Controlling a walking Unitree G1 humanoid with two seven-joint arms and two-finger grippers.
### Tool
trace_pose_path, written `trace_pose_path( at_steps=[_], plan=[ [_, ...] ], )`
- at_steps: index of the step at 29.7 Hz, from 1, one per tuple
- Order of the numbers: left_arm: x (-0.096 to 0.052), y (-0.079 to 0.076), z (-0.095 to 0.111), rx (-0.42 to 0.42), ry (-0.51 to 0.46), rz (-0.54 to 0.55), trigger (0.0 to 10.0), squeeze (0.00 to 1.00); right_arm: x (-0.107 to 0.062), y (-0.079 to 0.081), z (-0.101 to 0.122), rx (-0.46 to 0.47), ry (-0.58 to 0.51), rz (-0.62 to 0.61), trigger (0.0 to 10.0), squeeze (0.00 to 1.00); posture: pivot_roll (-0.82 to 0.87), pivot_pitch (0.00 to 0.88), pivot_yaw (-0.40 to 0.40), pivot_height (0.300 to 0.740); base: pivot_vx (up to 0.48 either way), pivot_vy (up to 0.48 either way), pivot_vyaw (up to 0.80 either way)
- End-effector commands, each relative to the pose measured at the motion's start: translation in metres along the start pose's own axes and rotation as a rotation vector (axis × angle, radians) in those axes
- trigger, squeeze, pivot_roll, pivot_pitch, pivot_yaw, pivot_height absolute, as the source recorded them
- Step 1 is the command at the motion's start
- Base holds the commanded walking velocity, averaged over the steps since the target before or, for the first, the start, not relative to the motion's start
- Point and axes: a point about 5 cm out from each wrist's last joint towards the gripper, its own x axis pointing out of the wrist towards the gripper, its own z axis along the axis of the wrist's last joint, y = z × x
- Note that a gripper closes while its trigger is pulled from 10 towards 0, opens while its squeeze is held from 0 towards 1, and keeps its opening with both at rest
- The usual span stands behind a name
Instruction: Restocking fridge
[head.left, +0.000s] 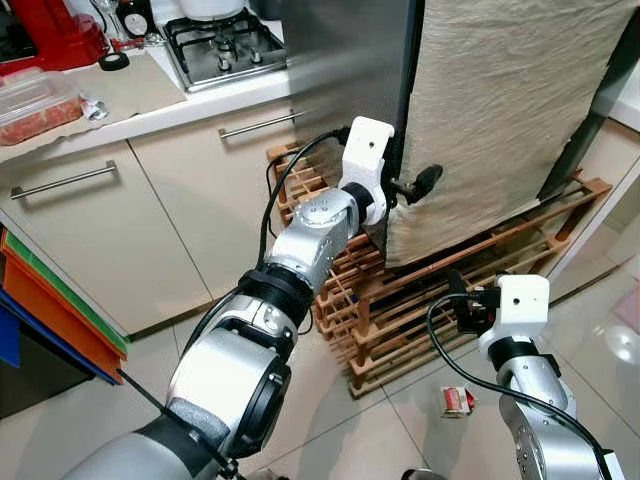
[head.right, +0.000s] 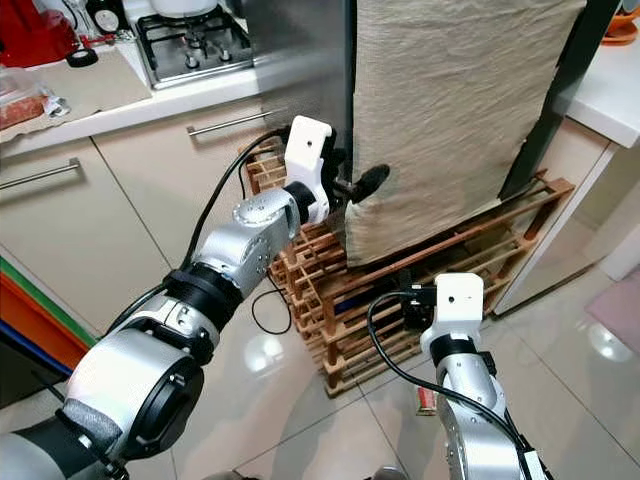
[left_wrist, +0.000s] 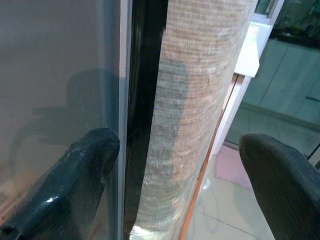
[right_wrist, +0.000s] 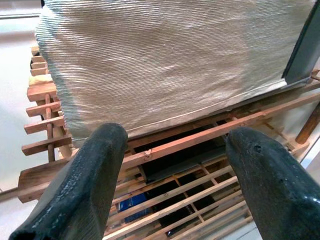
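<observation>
The left pincer (head.left: 412, 187), spread wide, straddles the fridge door's (head.left: 500, 110) cloth-covered edge at 12 o'clock; the right pincer (right_wrist: 172, 175) gapes empty before the wooden rack (head.left: 400, 300).

Left gripper (head.right: 355, 187) at the fridge door (head.right: 455, 110) edge, fingers spread, cloth just beside, wooden rack (head.right: 350, 300) below, right gripper (head.right: 412, 305) open near rack.

Glossy pale floor tiles (head.left: 400, 430) — cream cabinets (head.left: 120, 230) under a gas hob (head.left: 225, 45).
</observation>
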Motion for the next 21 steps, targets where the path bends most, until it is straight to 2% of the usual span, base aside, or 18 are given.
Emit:
trace_pose_path(
  at_steps=[1,7,12,21],
  plan=[
    [0.025,-0.075,0.009,-0.077,-0.05,-0.186,10.0,0.0,-0.002,-0.001,0.003,-0.002,-0.007,-0.008,10.0,0.0,-0.14,0.046,0.106,0.74,0.0,0.0,0.0],
    [0.026,-0.084,0.008,-0.068,-0.056,-0.226,10.0,0.0,-0.002,0.0,0.003,0.0,-0.006,-0.009,10.0,0.0,-0.14,0.054,0.111,0.74,0.0,0.0,0.0],
    [0.029,-0.093,0.004,-0.01,-0.033,-0.217,10.0,0.0,-0.003,0.001,0.002,0.004,0.0,-0.009,10.0,0.0,-0.14,0.056,0.117,0.74,0.0,0.0,0.0],
    [0.031,-0.128,0.002,-0.029,-0.029,-0.332,10.0,0.0,-0.006,0.001,-0.006,0.006,0.024,-0.016,10.0,0.0,-0.15,0.061,0.13,0.74,0.0,0.0,0.0]
  ],
)
